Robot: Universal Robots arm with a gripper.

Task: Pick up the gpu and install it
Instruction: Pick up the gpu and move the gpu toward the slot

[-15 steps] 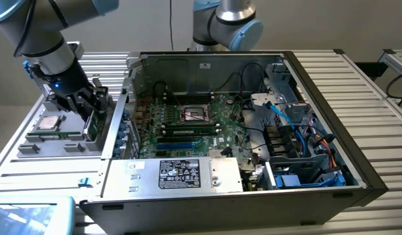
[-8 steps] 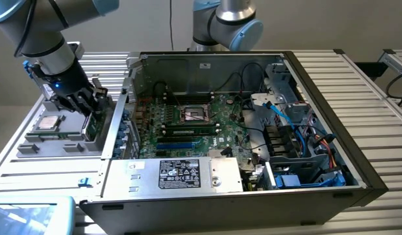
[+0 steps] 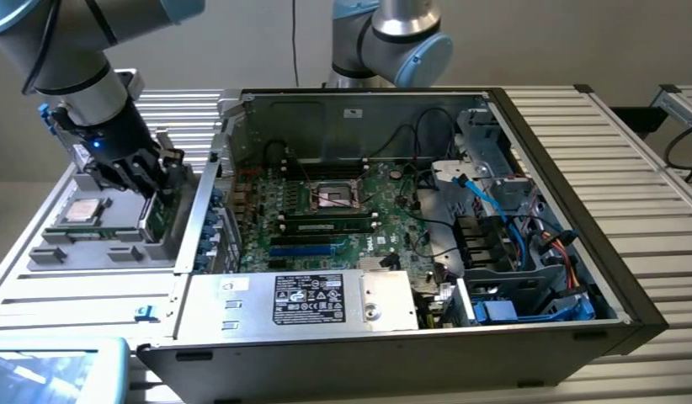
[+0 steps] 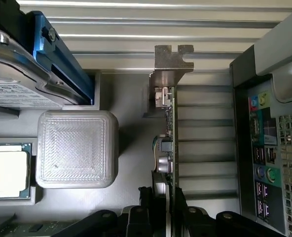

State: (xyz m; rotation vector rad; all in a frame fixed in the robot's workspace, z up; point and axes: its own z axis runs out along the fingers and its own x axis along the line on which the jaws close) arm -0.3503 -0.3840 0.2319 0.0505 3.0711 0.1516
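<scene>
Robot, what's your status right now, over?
Gripper shut on gpu. It stands on edge in grey tray, outside computer case. Nothing seen blocking.

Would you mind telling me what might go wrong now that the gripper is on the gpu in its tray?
The gripper pinches the gpu at the end away from its silver bracket, so the card may tilt or slip when lifted. It stands on edge in the grey tray close beside the computer case, so a skewed lift could snag the bracket or knock the case.
</scene>
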